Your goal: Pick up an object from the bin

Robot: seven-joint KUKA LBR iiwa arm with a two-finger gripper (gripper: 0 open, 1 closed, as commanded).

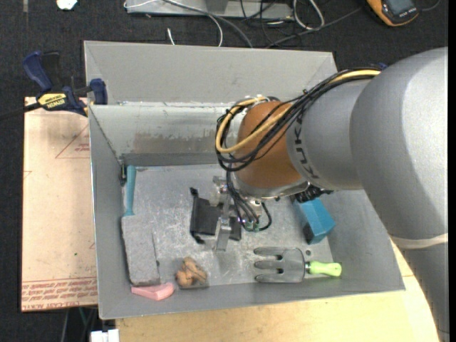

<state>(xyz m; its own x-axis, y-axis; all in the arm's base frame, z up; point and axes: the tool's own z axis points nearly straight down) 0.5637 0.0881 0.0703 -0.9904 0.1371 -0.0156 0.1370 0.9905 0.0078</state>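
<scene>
My gripper [228, 226] hangs low in the middle of the bin, under the arm's orange cover. Against its left side is a black blocky thing [204, 218], tilted on the floor; whether it is gripped is not visible. A tan crumpled lump [191, 273] lies just below and left of the gripper. Down to its right is a grey hand fork with a green handle [288, 264]. A blue block [315, 218] sits to the right, partly under the arm.
A grey felt-like slab [140, 251] lies along the left wall, with a teal stick [129, 188] above it and a pink piece [152, 291] at the front left corner. The arm covers the bin's back right.
</scene>
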